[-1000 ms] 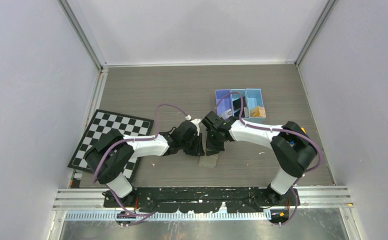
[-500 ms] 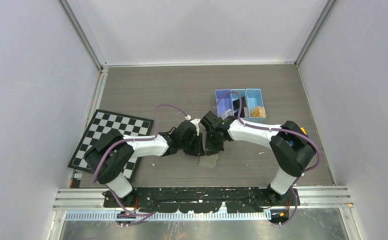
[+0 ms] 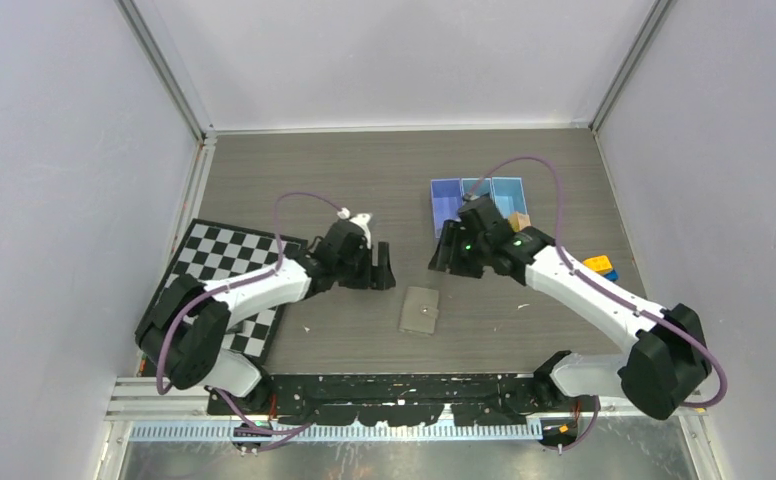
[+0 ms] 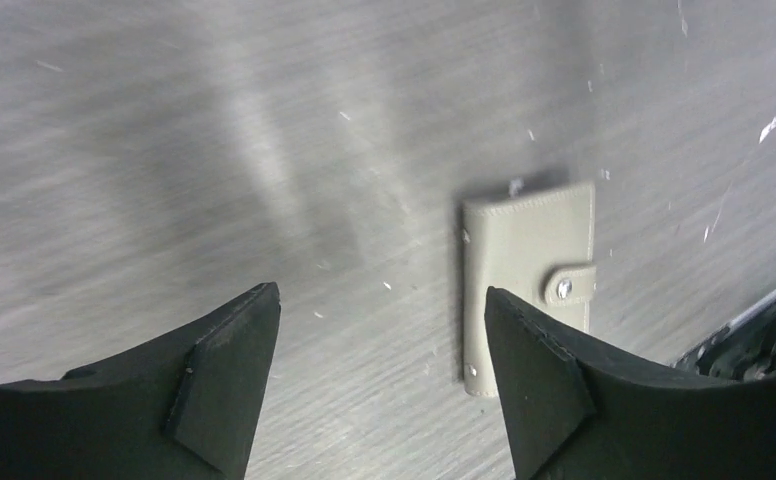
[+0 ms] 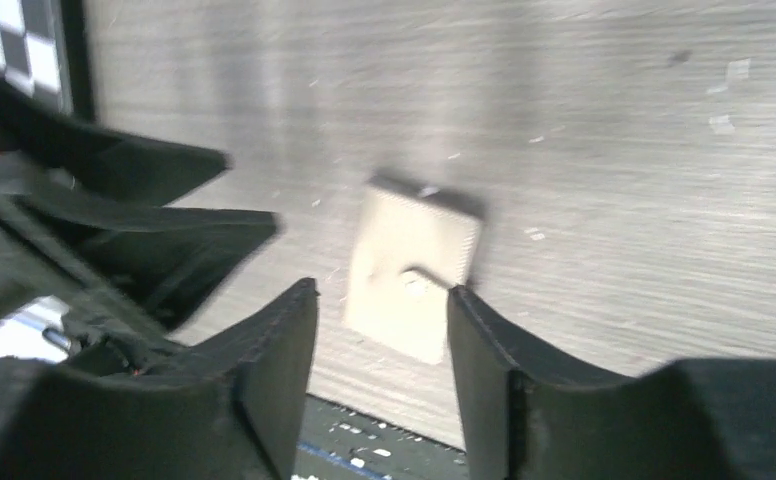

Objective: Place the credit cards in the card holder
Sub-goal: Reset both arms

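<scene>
The card holder (image 3: 420,310) lies flat and closed on the table between the two arms, grey-taupe, with its snap tab fastened. In the left wrist view the card holder (image 4: 529,265) sits ahead and to the right of my left gripper (image 4: 376,300), whose jaws stand wide apart with nothing between them. My left gripper (image 3: 382,270) hovers up and left of the holder. My right gripper (image 3: 442,258) hangs up and right of it, apart from it. The right gripper (image 5: 382,295) is open and empty above the card holder (image 5: 414,255). The credit cards are out of view.
A blue three-compartment tray (image 3: 449,195) stands behind the right arm, with a small orange thing (image 3: 519,220) at its right end. A checkerboard (image 3: 214,265) lies at the left under the left arm. Small coloured blocks (image 3: 600,266) sit at the right.
Both grippers have opened and drawn back from the holder, the left one up and left, the right one up and right. The closed holder now lies uncovered on the table.
</scene>
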Available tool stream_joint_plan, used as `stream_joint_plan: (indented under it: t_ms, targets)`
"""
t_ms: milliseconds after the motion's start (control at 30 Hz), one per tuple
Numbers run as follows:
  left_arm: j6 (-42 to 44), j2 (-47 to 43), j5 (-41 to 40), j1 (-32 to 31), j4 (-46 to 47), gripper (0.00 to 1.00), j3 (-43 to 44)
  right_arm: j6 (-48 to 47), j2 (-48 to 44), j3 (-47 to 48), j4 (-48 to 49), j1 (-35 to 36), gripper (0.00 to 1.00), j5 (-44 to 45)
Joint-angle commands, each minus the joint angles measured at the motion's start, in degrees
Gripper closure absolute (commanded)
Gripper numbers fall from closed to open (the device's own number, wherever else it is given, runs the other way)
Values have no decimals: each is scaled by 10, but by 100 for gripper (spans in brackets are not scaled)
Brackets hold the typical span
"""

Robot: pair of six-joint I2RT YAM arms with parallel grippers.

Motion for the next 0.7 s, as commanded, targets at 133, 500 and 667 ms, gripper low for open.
stream_joint_plan:
  t_ms: [133, 500, 667]
  targets:
    - [48, -93, 63, 197, -93, 17, 39, -96, -48, -44, -2, -217, 30, -25]
    - [197, -395, -177, 275, -317, 0, 144, -158, -214, -85, 122, -330, 21, 128]
    - [223, -486, -214, 275, -312, 0, 98, -192, -315, -164, 208, -331, 21, 171]
